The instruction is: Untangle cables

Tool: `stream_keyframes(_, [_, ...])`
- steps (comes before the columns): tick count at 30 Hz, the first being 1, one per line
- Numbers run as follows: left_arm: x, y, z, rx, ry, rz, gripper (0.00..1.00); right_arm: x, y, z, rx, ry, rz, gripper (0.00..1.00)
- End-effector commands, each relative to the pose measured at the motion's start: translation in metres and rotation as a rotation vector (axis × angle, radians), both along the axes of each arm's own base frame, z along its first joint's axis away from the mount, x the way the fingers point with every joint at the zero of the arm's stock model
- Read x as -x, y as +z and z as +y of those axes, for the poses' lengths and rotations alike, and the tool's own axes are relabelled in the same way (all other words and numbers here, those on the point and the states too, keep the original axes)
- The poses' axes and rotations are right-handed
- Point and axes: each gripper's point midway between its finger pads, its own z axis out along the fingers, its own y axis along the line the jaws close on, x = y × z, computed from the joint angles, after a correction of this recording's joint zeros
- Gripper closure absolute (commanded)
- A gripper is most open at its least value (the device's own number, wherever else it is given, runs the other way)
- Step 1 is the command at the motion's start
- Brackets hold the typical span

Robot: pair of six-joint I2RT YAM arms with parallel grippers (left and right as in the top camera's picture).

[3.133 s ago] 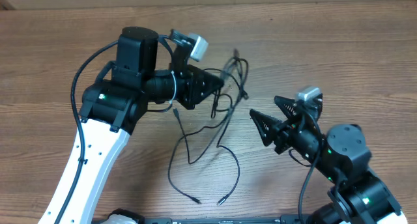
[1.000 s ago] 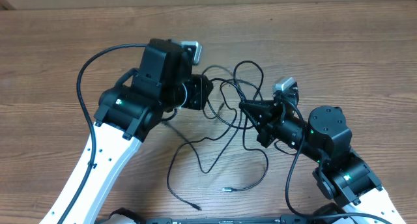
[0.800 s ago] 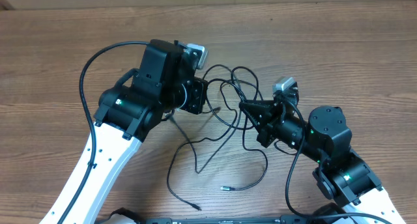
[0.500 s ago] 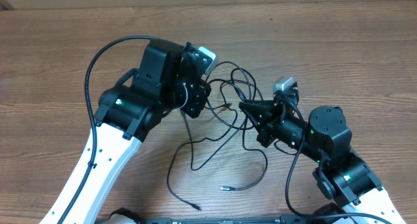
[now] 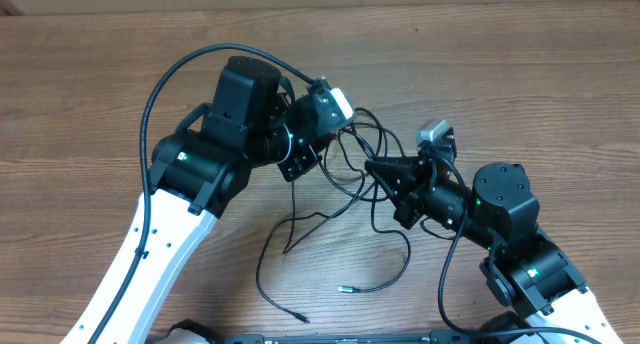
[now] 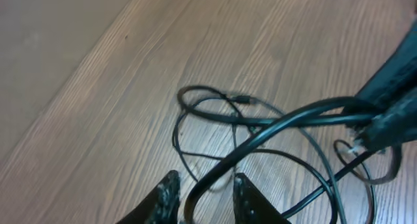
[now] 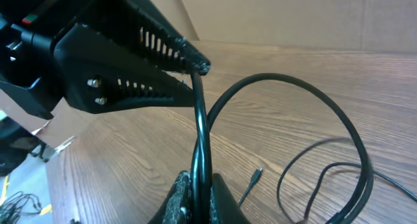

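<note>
Two thin black cables (image 5: 355, 144) lie tangled on the wooden table between my arms. Loose ends trail toward the front edge, one with a silver plug (image 5: 345, 289). My right gripper (image 5: 372, 169) is shut on two strands; in its wrist view they rise from between the fingers (image 7: 199, 185) and one arcs away in a loop (image 7: 345, 129). My left gripper (image 5: 305, 164) hangs over the tangle's left side. In the left wrist view its fingers stand slightly apart (image 6: 207, 195), and a strand (image 6: 260, 136) runs loosely between them. Its tips (image 7: 201, 66) touch the strand above my right gripper.
The bare wooden table (image 5: 500, 74) stretches to the back and sides. The thick black arm cable (image 5: 170, 69) arches over my left arm. A wall or board edge (image 6: 52, 48) shows at the table's far side in the left wrist view.
My left wrist has rolled, and the upper loops have shifted with it. The right arm has moved a little left and closed on its strands.
</note>
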Motion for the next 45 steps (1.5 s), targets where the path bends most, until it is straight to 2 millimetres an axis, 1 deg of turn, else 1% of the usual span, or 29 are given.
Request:
stream_keyframes(1, [0.003,0.003,-0.01,0.009,-0.098,-0.034,0.67,0.01,0.013,0.005,-0.029,0.058,-0.025,0.95])
stream_keyframes(2, [0.001,0.0,-0.011,0.005,-0.096,-0.031,0.65,0.012,0.013,0.007,-0.031,0.07,-0.024,0.95])
stream_keyframes(3, [-0.002,-0.003,-0.013,0.003,-0.095,-0.027,0.6,0.012,0.012,0.007,-0.029,0.069,-0.021,0.95])
stream_keyframes(6, [-0.007,-0.005,-0.014,0.001,-0.091,-0.032,0.56,0.012,0.011,0.006,-0.026,0.069,-0.015,0.95])
stream_keyframes(8, [-0.007,-0.005,-0.014,0.002,-0.091,-0.035,0.6,0.012,0.009,0.006,-0.023,0.068,-0.008,0.95])
stream_keyframes(9, [-0.006,-0.002,-0.014,0.005,-0.091,-0.042,0.65,0.012,0.007,0.005,-0.016,0.064,-0.002,0.95])
stream_keyframes(11, [-0.004,0.004,-0.012,0.005,-0.099,-0.064,0.64,0.012,0.006,0.005,-0.013,0.062,0.003,0.95])
stream_keyframes(13, [-0.003,0.005,-0.013,-0.005,-0.125,-0.086,0.63,0.012,0.006,0.005,-0.013,0.062,0.003,0.95])
stream_keyframes(14, [-0.003,0.004,-0.013,-0.012,-0.135,-0.095,0.65,0.012,0.006,0.005,-0.014,0.062,0.001,0.95])
stream_keyframes(16, [-0.002,0.002,-0.012,-0.028,-0.15,-0.1,0.73,0.013,0.007,0.006,-0.017,0.066,-0.003,0.95])
stream_keyframes(18, [0.0,-0.002,-0.011,-0.044,-0.163,-0.095,0.96,0.014,0.008,0.007,-0.022,0.08,-0.005,0.96])
stream_keyframes(22, [0.003,-0.006,-0.009,-0.052,-0.162,-0.074,0.96,0.015,0.009,0.008,-0.024,0.087,-0.004,0.96])
stream_keyframes(27, [0.0,-0.006,-0.006,-0.065,-0.14,-0.075,0.96,0.016,0.008,0.008,-0.024,0.087,-0.002,0.96])
stream_keyframes(29, [-0.009,-0.008,0.002,-0.09,-0.063,-0.078,0.96,0.017,0.009,0.008,-0.026,0.095,-0.001,0.96])
stream_keyframes(32, [-0.032,-0.006,0.022,-0.111,0.158,-0.075,0.96,0.018,0.009,0.009,-0.028,0.106,0.0,0.96])
stream_keyframes(33, [-0.041,-0.005,0.032,-0.109,0.254,-0.071,0.96,0.018,0.009,0.009,-0.028,0.106,0.0,0.96])
stream_keyframes(34, [-0.052,-0.003,0.047,-0.097,0.392,-0.063,0.96,0.018,0.009,0.009,-0.028,0.106,0.0,0.96])
stream_keyframes(36, [-0.06,-0.002,0.065,-0.042,0.551,-0.014,0.96,0.018,0.009,0.01,-0.028,0.106,0.0,0.92])
stream_keyframes(37, [-0.061,-0.003,0.069,-0.024,0.581,0.005,0.96,0.019,0.009,0.01,-0.03,0.113,-0.001,0.92])
stream_keyframes(40, [-0.061,-0.01,0.079,-0.002,0.65,0.06,0.96,0.019,0.009,0.01,-0.03,0.112,0.0,0.96])
stream_keyframes(45, [-0.057,-0.024,0.087,0.005,0.718,0.153,0.96,0.019,0.008,0.01,-0.029,0.112,0.004,0.96])
